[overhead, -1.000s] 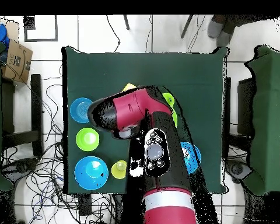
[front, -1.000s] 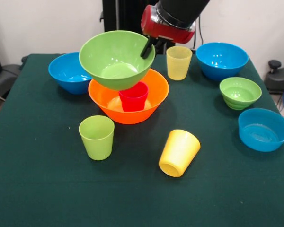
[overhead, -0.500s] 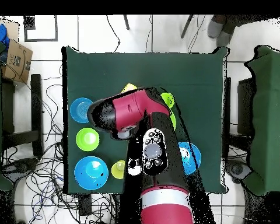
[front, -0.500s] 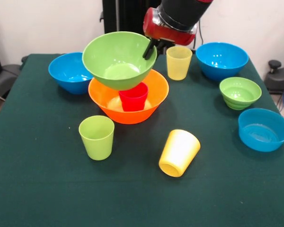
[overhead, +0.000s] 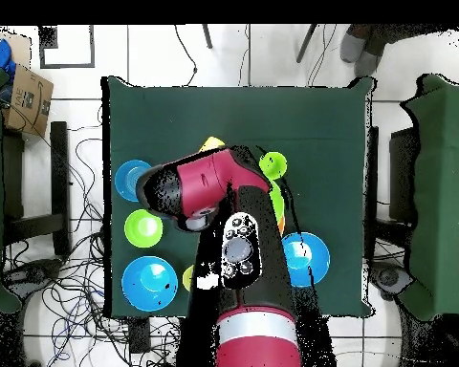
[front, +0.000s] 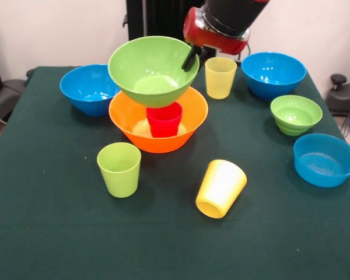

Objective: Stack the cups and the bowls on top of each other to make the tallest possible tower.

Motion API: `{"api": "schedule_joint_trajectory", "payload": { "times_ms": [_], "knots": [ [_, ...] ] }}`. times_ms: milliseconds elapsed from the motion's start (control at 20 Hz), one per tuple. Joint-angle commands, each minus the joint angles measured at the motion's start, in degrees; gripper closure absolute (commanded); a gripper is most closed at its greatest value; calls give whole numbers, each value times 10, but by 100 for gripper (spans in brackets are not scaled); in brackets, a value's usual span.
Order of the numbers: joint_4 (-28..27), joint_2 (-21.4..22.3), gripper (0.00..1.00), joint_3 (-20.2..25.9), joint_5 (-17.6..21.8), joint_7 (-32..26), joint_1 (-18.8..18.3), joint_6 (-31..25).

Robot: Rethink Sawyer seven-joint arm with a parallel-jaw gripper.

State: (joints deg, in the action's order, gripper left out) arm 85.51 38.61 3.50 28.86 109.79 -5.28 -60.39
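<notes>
big green bowl (front: pixel 153 69) held in the air over the orange bowl (front: pixel 158 123)

nearest the camera a bright yellow cup (front: pixel 221 188) lies on its side on the green cloth table (front: pixel 46 233), with a lime green cup (front: pixel 119 169) upright beside it to the left. further back the orange bowl holds a red cup (front: pixel 164 118), and the big green bowl hangs tilted just above that cup. the gripper (front: pixel 192 56) is closed on the green bowl's right rim. to the right sit a shallow blue bowl (front: pixel 325 159) and a small green bowl (front: pixel 296 114); at the back stand a pale yellow cup (front: pixel 220 76) and two blue bowls (front: pixel 88 88).
</notes>
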Motion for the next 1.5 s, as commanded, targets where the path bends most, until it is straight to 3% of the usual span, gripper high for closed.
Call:
{"api": "schedule_joint_trajectory", "payload": {
  "times_ms": [50,1000,1500],
  "knots": [
    [-30,-58,100,0,-1,122,26,64],
    [-31,-104,100,-34,-13,143,38,151],
    [-30,-104,100,-40,-25,127,44,137]
  ]
}}
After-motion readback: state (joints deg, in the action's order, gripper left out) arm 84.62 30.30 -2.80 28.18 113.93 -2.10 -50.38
